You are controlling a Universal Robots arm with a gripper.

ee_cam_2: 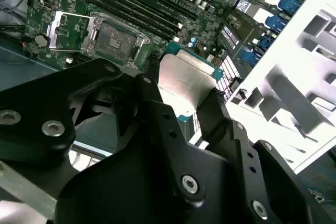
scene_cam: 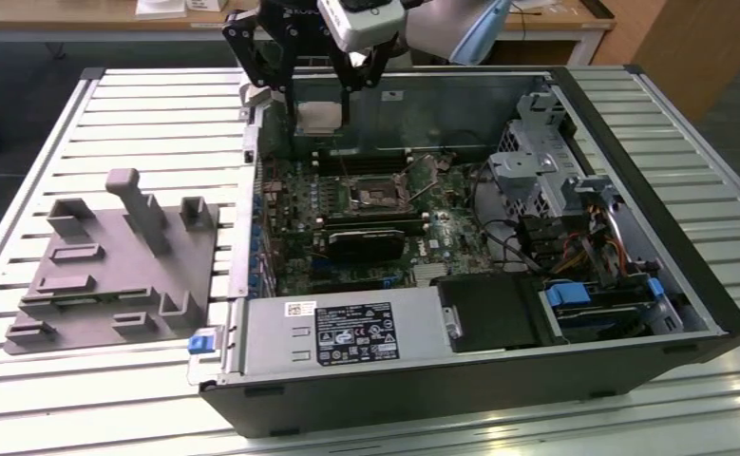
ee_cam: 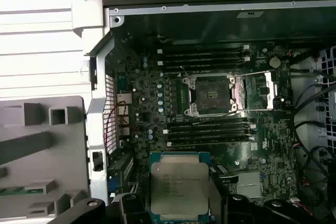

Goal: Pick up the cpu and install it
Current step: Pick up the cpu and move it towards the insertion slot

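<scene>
**End effector** (ee_cam_2: 184,103) closed on the cpu (ee_cam_2: 186,80), gripping it by two opposite edges. The chip hangs metal top up, touching nothing else, over the far side of the open case (scene_cam: 471,404) as the exterior view shows it. Below lies the board (ee_cam: 147,103) with the socket (ee_cam: 211,94), whose frame appears swung open. The chip is well apart from the socket and not over it. Beside the case, the grey fixture (scene_cam: 104,275) rests on the slatted bench (scene_cam: 154,114).

**Likely faults:** the thin edge grip may let the chip slip or tilt and fall onto the board. A chip set down off-square or wrongly turned could bend the socket contacts. The fingers may also foul the open frame or the memory slots (ee_cam: 202,56) beside it.

**Obscured:** black linkages mask the contact between fingers and chip. The first wrist view cuts off the cpu's near edge. Socket contacts and orientation marks are too small to tell.
</scene>
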